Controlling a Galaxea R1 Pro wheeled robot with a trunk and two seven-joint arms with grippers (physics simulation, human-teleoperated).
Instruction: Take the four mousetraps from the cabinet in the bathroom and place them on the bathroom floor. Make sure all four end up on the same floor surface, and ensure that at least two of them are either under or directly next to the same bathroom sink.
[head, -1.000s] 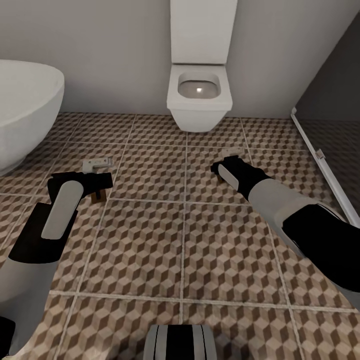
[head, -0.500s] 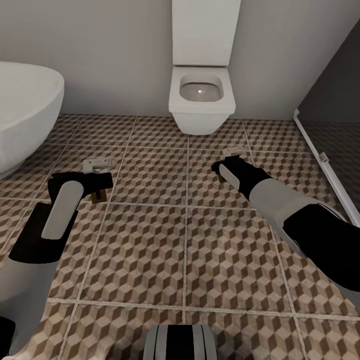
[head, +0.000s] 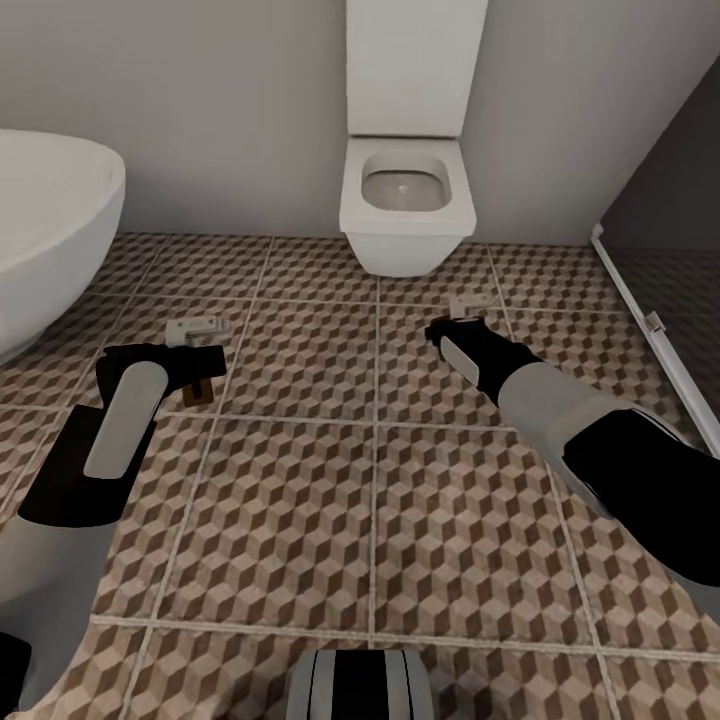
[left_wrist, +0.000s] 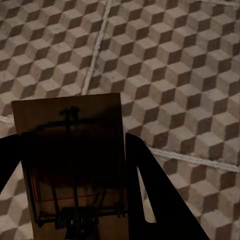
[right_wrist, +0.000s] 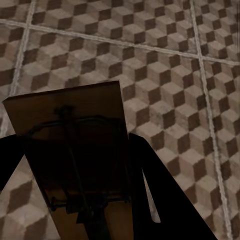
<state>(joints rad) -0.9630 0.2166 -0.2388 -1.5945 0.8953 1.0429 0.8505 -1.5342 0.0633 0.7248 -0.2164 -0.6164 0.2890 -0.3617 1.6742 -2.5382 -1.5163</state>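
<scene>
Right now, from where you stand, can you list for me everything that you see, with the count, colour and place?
toilet: 1, white, against the back wall
tub: 1, white, far left
floor: brown, beige and white cube-pattern tiles
screen: 1, dark, far right, with a white bottom rail
pale flat parts: 2, one on each end effector
mousetrap: 2, brown wood with wire, one in each end effector; the other
left end effector: black, shut on a mousetrap
right end effector: black, shut on a mousetrap
</scene>
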